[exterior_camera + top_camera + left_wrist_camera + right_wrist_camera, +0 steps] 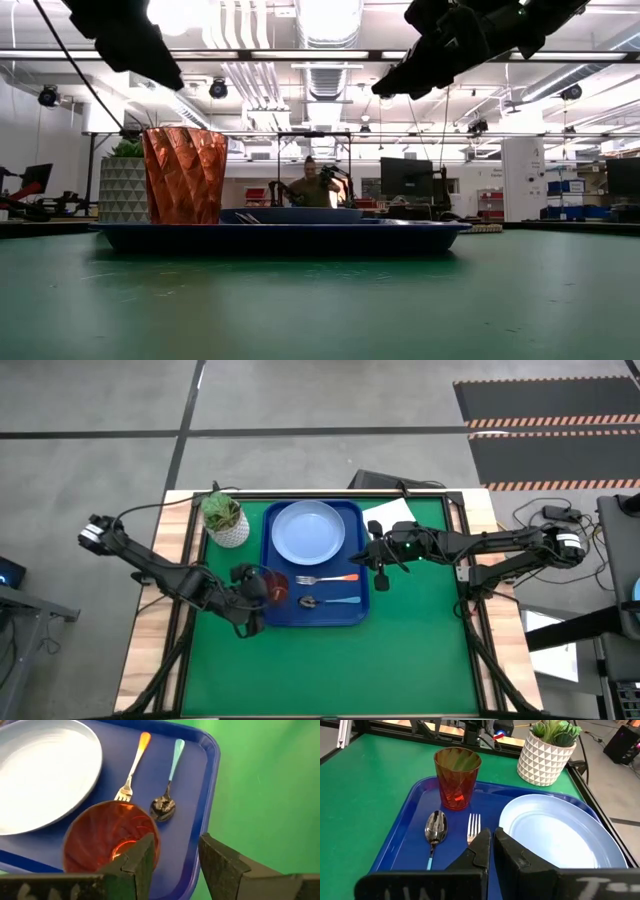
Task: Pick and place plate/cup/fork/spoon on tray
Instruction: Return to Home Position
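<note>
The blue tray [312,622] sits on the green mat [420,650], and all four things are on it. The pale blue plate [308,530] fills the far part of the tray. The fork [328,578] with the orange handle lies in the near part, and the spoon [330,601] with the light-blue handle lies just beside it, closer to the near rim. The red-brown cup [276,586] stands upright in the near left corner, close to the left rim. The left gripper [252,596] is at that rim next to the cup; its fingers [142,865] are apart, with one finger by the cup's wall and nothing held. The right gripper [381,582] hangs over the tray's right rim, with its fingers [512,855] together and holding nothing. A white pot with a green plant [225,518] stands just off the tray's far left corner. The mat is open in front of the tray and on its right side.
</note>
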Motion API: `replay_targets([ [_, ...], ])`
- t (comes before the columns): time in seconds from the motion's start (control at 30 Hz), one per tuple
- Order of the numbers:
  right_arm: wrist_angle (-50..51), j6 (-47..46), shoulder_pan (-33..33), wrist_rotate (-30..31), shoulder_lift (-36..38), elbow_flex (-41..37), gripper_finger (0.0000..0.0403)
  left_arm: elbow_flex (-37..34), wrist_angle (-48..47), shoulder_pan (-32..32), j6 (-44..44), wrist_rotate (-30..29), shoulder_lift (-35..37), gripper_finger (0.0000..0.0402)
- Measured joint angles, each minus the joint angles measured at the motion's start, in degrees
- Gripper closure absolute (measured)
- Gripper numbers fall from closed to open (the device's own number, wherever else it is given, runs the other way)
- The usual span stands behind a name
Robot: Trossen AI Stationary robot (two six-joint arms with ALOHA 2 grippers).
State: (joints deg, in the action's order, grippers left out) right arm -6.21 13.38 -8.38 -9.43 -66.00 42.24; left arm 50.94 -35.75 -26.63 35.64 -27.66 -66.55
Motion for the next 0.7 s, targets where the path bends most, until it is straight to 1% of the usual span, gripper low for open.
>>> replay_targets([
  [0.2, 0.30, -0.72, 0.00, 0.00, 0.00, -0.02, 0.0394, -1.85, -0.29, 0.02, 1.62, -4.57, 2.32, 0.0268],
  [0.3, 0.50, -0.90, 0.00, 0.00, 0.00, -0.04, 0.0394, -1.90, -3.13, 0.02, 2.32, -4.64, 2.80, 0.0268],
  [0.5, 0.96, -0.85, 0.00, 0.00, 0.00, -0.04, 0.0394, -1.88, -11.71, 0.03, 7.56, -5.14, 3.09, 0.0268],
  [0.57, 0.96, -0.83, 0.02, 0.00, 0.00, -0.04, 0.0394, -1.90, -12.87, 0.04, 7.99, -7.78, 3.09, 0.0268],
  [0.7, 0.93, -0.83, 0.01, 0.00, 0.00, -0.04, 0.0394, -1.89, -13.30, 0.40, 7.35, -16.11, 2.89, 0.0268],
])
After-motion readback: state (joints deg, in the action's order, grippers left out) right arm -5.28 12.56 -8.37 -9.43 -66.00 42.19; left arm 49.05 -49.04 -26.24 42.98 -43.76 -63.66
